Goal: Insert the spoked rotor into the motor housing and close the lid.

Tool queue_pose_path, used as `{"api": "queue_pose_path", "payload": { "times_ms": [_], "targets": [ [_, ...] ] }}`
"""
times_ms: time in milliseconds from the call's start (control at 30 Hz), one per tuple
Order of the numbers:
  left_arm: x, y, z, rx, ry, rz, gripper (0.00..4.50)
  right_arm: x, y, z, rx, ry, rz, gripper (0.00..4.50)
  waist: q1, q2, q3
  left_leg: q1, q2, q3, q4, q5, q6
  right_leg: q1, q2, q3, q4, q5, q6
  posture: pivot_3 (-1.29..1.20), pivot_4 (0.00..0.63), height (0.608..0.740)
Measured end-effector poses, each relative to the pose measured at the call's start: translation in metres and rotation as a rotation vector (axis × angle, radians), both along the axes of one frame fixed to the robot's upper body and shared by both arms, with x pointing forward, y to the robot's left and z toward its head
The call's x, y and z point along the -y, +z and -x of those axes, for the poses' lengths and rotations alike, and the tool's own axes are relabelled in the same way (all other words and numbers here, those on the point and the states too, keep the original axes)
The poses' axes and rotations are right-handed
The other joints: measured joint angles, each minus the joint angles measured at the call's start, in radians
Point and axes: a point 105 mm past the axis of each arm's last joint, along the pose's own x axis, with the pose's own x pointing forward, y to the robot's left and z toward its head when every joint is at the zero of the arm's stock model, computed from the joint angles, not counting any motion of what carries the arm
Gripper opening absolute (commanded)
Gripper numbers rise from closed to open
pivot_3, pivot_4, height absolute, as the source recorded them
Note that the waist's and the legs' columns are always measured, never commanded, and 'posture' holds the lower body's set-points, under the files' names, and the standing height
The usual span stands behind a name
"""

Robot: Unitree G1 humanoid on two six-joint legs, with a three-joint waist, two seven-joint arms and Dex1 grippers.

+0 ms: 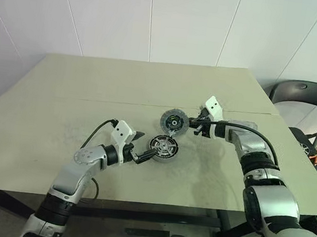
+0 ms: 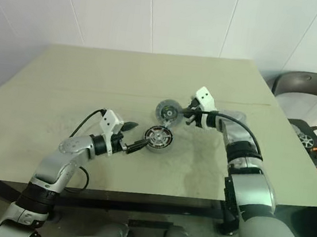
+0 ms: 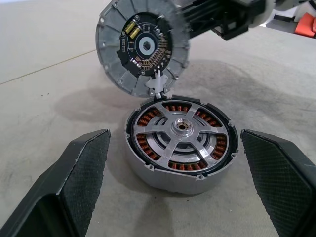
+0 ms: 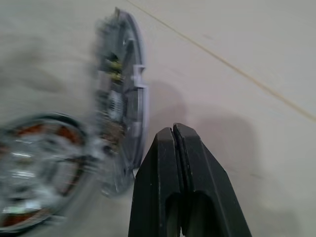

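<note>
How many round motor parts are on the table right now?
2: the motor housing with the spoked rotor seated inside, by the left end effector, and the lid upright behind it.

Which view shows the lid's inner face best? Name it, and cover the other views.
The left wrist view: the lid stands tilted on edge behind the motor housing, its circuit-board face turned to the camera. The eye views show it small. The right wrist view shows it edge-on and blurred.

Bright, even light with soft shadows on the counter (image 1: 150, 94); the right wrist view smears the lid (image 4: 121, 98) with blur.
</note>
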Motion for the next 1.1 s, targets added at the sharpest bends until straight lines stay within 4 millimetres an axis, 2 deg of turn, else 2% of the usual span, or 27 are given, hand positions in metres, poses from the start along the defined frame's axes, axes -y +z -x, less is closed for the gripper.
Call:
{"api": "queue_pose_path", "payload": {
  "times_ms": [167, 300, 367, 567, 633, 767, 867, 967, 1033, 1100],
  "targets": [
    [-0.001, 0.000, 0.000, 0.000, 0.001, -0.002, 4.50, -0.010, 0.019, 0.011, -0.023, 0.085, -0.143, 0.04, 0.002, 0.000, 0.000, 0.000, 0.000, 0.000, 0.000, 0.000, 0.000, 0.000, 0.000, 0.000, 0.000, 0.000, 0.000, 0.00, 0.000, 0.740],
    [-0.001, 0.000, 0.000, 0.000, 0.001, -0.004, 4.50, -0.010, 0.024, 0.019, -0.033, 0.125, -0.162, 0.04, 0.005, 0.000, 0.000, 0.000, 0.000, 0.000, 0.000, 0.000, 0.000, 0.000, 0.000, 0.000, 0.000, 0.000, 0.000, 0.00, 0.000, 0.740],
    [-0.001, 0.000, 0.000, 0.000, 0.001, -0.005, 4.50, -0.008, 0.017, 0.024, -0.049, 0.137, -0.113, 0.04, 0.006, 0.000, 0.000, 0.000, 0.000, 0.000, 0.000, 0.000, 0.000, 0.000, 0.000, 0.000, 0.000, 0.000, 0.000, 0.00, 0.000, 0.740],
    [-0.001, 0.000, 0.000, 0.001, -0.001, -0.006, 4.50, -0.017, -0.034, 0.050, -0.193, 0.189, -0.001, 0.04, 0.003, 0.000, 0.000, 0.000, 0.000, 0.000, 0.000, 0.000, 0.000, 0.000, 0.000, 0.000, 0.000, 0.000, 0.000, 0.00, 0.000, 0.740],
    [-0.001, 0.001, -0.001, 0.003, -0.001, -0.007, 4.50, -0.026, -0.035, 0.053, -0.183, 0.211, 0.003, 0.04, 0.000, 0.000, 0.000, 0.001, 0.001, 0.000, 0.000, 0.000, 0.000, 0.000, 0.000, 0.000, 0.001, 0.000, 0.000, 0.00, 0.000, 0.740],
    [-0.003, 0.001, -0.001, 0.006, -0.004, -0.017, 4.50, -0.030, -0.036, 0.048, -0.164, 0.171, 0.004, 0.04, -0.001, -0.001, -0.001, 0.003, 0.003, 0.001, 0.002, 0.000, 0.000, 0.003, 0.004, 0.001, 0.000, 0.001, -0.002, 0.00, 0.000, 0.740],
    [-0.005, 0.001, 0.000, 0.005, -0.010, -0.024, 4.50, -0.034, -0.027, 0.046, -0.175, 0.154, -0.102, 0.04, -0.001, 0.000, -0.001, 0.003, 0.007, 0.001, 0.002, 0.000, -0.001, 0.003, 0.007, 0.001, 0.000, 0.002, -0.004, 0.00, 0.000, 0.740],
    [-0.007, 0.002, 0.000, 0.004, -0.013, -0.021, 4.50, -0.040, -0.006, 0.046, -0.167, 0.188, -0.216, 0.04, 0.002, 0.000, -0.001, 0.003, 0.008, 0.001, 0.002, 0.000, -0.001, 0.002, 0.008, 0.000, 0.000, 0.003, -0.004, 0.00, 0.000, 0.740],
    [-0.010, 0.002, 0.001, 0.001, -0.021, -0.024, 4.50, -0.043, 0.005, 0.047, -0.157, 0.205, -0.265, 0.44, 0.003, 0.000, -0.001, 0.003, 0.008, 0.001, 0.001, 0.000, -0.001, 0.002, 0.008, 0.000, 0.000, 0.003, -0.004, 0.00, 0.000, 0.740],
    [-0.013, 0.003, 0.001, -0.001, -0.023, -0.022, 4.50, -0.046, 0.009, 0.048, -0.162, 0.213, -0.286, 0.94, 0.003, 0.000, -0.001, 0.002, 0.008, 0.002, 0.001, 0.000, -0.001, 0.001, 0.008, 0.000, 0.000, 0.003, -0.004, 0.00, 0.000, 0.740]
  ]
}}
